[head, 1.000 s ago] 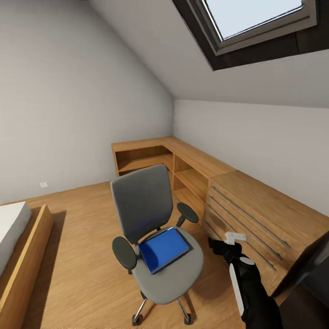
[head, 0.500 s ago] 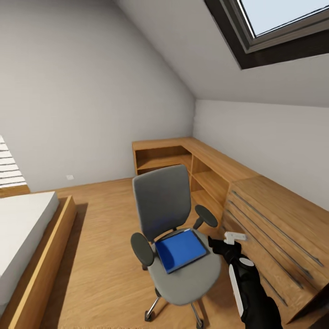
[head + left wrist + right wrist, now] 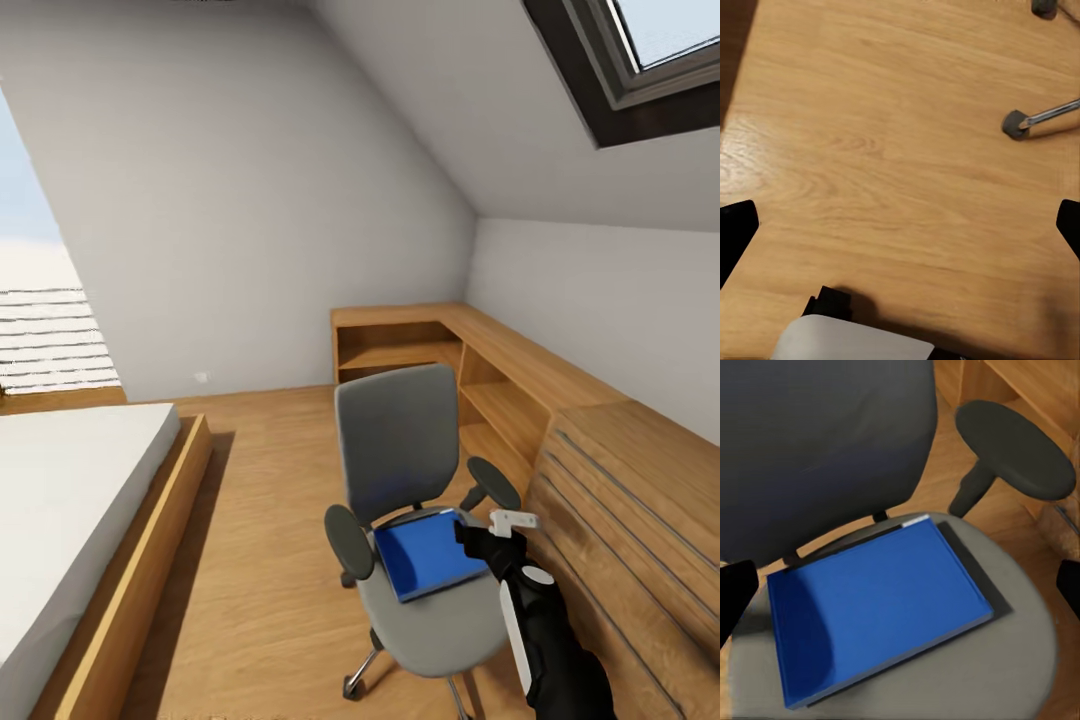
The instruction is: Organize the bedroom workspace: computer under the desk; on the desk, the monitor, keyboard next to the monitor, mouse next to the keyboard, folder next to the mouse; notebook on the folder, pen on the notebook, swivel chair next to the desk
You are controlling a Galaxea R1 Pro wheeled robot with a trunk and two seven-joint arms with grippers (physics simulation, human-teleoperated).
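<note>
Room: attic bedroom w/ sloped ceiling, skylight [image 3: 640, 60] top right, wood floor [image 3: 270, 500].
Bed [image 3: 70, 520]: left side, white mattress in wood frame.
Shelving [image 3: 470, 350]: wood corner unit along far and right walls; drawer chest [image 3: 630, 500] next to it, nearer the robot.
Chair [image 3: 400, 450]: grey seat and back, black armrests, stands on floor just beside chest; chrome leg w/ castor [image 3: 1020, 124] seen in left wrist view.
Folder [image 3: 428, 553]: blue, lies flat on chair seat, corner near seat back; also in right wrist view [image 3: 874, 611].
Right gripper [image 3: 500, 527]: hangs above seat's right edge, just beside folder, fingers spread wide, empty.
Left gripper [image 3: 900, 225]: over bare floor, fingers apart, holds nothing.
</note>
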